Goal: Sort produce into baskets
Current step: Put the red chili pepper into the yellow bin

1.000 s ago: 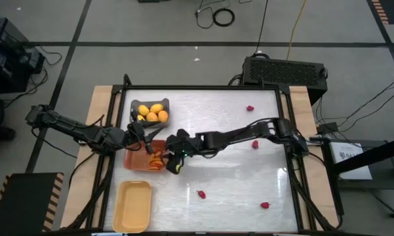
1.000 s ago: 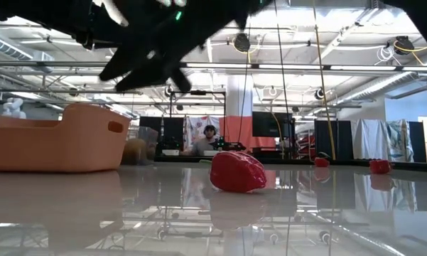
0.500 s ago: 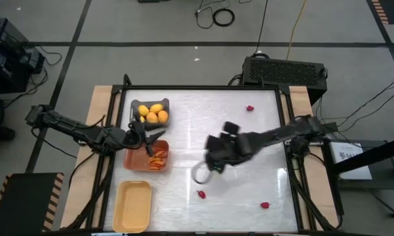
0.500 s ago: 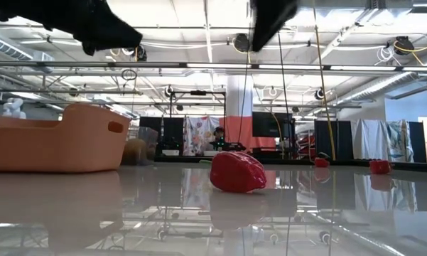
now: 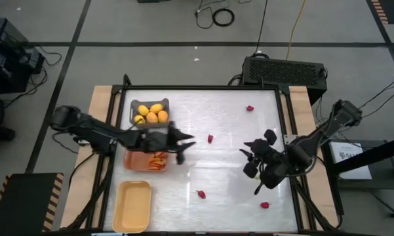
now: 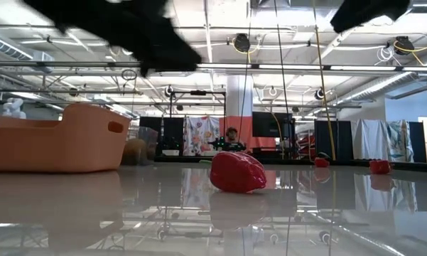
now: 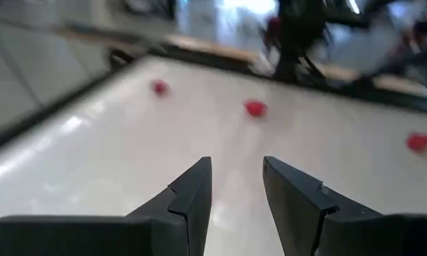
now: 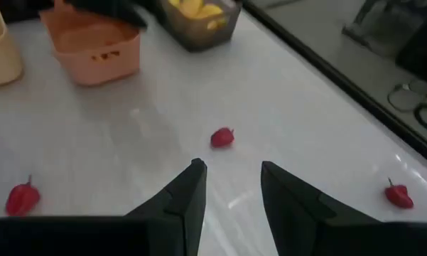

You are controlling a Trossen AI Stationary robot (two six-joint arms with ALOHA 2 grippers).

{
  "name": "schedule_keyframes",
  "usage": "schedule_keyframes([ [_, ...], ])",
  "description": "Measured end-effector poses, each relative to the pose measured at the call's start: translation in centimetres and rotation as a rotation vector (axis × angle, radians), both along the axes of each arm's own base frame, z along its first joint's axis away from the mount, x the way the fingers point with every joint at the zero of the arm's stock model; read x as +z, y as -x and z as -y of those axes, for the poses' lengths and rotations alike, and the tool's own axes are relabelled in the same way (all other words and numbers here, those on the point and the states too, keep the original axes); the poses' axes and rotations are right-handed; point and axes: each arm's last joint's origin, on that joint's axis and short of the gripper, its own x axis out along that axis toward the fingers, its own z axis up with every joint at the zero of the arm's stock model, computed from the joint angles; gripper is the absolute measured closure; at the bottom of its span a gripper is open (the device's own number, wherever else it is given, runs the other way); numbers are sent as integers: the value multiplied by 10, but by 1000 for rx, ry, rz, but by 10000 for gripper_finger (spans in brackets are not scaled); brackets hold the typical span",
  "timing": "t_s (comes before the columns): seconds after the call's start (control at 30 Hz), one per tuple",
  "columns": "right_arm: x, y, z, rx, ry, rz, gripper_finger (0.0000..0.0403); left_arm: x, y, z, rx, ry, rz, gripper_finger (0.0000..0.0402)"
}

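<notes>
My left gripper [image 5: 185, 143] is open and empty, above the table just right of the orange basket [image 5: 146, 160], which holds carrots [image 5: 158, 160]. My right gripper [image 5: 248, 157] is open and empty over the table's right half. The grey basket [image 5: 149, 113] holds yellow-orange fruit [image 5: 152, 115]. The pale yellow basket [image 5: 132, 206] stands at the near left. Red peppers lie on the table: one between the grippers [image 5: 210, 138], one at the far right [image 5: 250, 108], two near the front [image 5: 200, 194] [image 5: 265, 204]. My right wrist view shows one pepper [image 8: 222, 137] ahead of the fingers.
The baskets stand in a column along the table's left side. The white tabletop [image 5: 229, 177] has raised dark rails at its edges. In the low view a pepper [image 6: 237, 171] lies mid-table, with the orange basket [image 6: 57, 139] at the left. A person shows far behind in the room.
My right gripper has drawn back from above the orange basket toward the table's right edge, crossing the table's middle. My left gripper has gone from beside the grey basket toward the table's right, past the orange basket's right side.
</notes>
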Motion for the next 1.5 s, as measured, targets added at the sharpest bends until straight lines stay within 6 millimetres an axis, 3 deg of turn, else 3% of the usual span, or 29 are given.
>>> schedule_keyframes([
  [0.17, -17, 13, 9, 0, 34, 59, 277, 11, -67, -10, -67, 31, -223, 266],
  [0.33, -17, 19, 16, 38, 79, 31, 277, -3, -125, -21, -22, 83, -427, 234],
  [0.57, -8, 28, 17, 90, 85, 48, 277, -25, -170, -43, 116, 205, -540, 136],
  [0.73, -9, 29, 15, 121, 109, 30, 277, -43, -175, -67, 287, 343, -556, 87],
  [0.97, -8, 27, 17, 128, 125, 27, 277, -53, -163, -91, 404, 384, -655, 84],
  [1.33, -5, 22, 17, 105, 85, 74, 277, -53, -166, -75, 355, 389, -652, 84],
  [1.5, -5, 21, 16, 87, 51, 95, 277, -65, -173, -65, 330, 380, -636, 84],
])
